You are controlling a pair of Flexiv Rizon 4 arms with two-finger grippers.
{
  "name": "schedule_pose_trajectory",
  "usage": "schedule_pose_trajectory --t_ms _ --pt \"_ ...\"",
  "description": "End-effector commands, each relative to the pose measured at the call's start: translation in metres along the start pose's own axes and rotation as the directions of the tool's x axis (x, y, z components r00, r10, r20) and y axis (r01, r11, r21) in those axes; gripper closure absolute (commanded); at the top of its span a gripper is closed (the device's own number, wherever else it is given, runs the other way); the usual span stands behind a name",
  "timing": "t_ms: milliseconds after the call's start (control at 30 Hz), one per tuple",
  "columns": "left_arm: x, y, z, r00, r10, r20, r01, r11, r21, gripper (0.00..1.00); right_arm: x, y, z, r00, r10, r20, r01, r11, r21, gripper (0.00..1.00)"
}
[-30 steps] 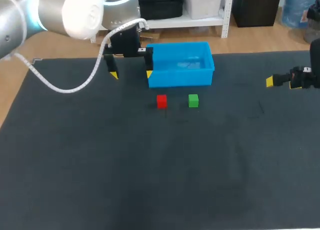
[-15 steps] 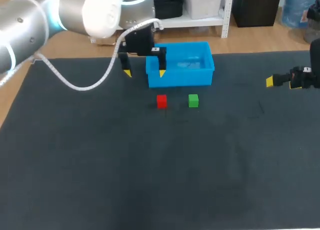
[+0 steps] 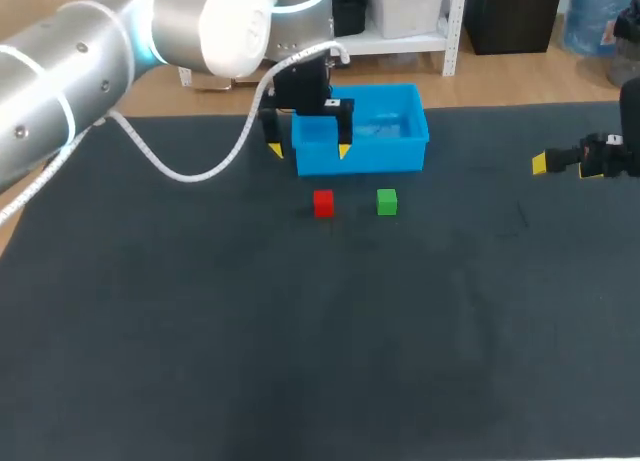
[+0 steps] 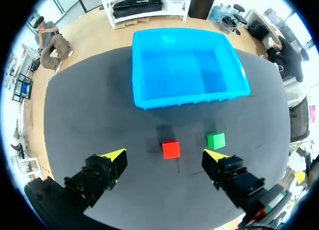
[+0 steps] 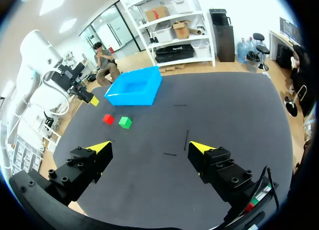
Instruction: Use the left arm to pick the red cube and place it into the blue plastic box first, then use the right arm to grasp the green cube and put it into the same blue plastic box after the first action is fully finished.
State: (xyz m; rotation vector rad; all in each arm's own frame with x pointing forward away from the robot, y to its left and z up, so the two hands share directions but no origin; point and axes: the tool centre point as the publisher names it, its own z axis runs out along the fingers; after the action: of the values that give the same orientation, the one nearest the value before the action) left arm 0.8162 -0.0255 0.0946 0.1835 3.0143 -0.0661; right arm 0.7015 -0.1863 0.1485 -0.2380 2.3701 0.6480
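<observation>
The red cube (image 3: 323,203) and the green cube (image 3: 387,202) sit side by side on the dark table, just in front of the blue plastic box (image 3: 405,149). My left gripper (image 3: 308,152) hangs open above the box's left front corner, a little behind the red cube. In the left wrist view the red cube (image 4: 171,149) lies between and slightly ahead of the open fingers of the gripper (image 4: 167,155), with the green cube (image 4: 216,140) by one fingertip and the empty box (image 4: 144,97) beyond. My right gripper (image 3: 560,163) stays open at the table's right edge; its wrist view shows both cubes (image 5: 108,119) (image 5: 125,122) far ahead.
The dark mat (image 3: 300,341) covers the whole table, with wide bare room in front of the cubes. My left arm's white cable (image 3: 190,166) loops down over the table's back left.
My left arm has swung to the right along the back of the table, from left of the box to over its left front corner. The right arm and both cubes have stayed put.
</observation>
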Motion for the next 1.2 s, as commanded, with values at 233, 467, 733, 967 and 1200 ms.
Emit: schedule_pose_trajectory --t_ms 233,467,733,967,1200 --pt "0.003 -0.007 0.018 0.998 -0.019 -0.061 0.019 1.0 0.001 0.0 0.0 0.0 0.0 1.0 0.0 0.0 0.0 1.0 0.0 0.0" --pt "0.008 -0.013 0.027 0.997 -0.021 -0.074 0.021 1.0 0.007 0.0 0.0 0.0 0.0 1.0 0.0 0.0 0.0 1.0 0.0 0.0" --pt "0.007 -0.011 0.033 0.996 -0.066 -0.058 0.066 0.998 -0.007 0.0 0.0 0.0 0.0 1.0 0.0 0.0 0.0 1.0 0.0 0.0" --pt "0.012 -0.007 0.041 0.993 -0.101 -0.059 0.1 0.995 -0.022 0.0 0.0 0.0 0.0 1.0 0.0 0.0 0.0 1.0 0.0 0.0" --pt "0.021 -0.008 0.05 0.985 -0.158 -0.074 0.157 0.987 -0.02 0.0 0.0 0.0 0.0 1.0 0.0 0.0 0.0 1.0 0.0 0.0"
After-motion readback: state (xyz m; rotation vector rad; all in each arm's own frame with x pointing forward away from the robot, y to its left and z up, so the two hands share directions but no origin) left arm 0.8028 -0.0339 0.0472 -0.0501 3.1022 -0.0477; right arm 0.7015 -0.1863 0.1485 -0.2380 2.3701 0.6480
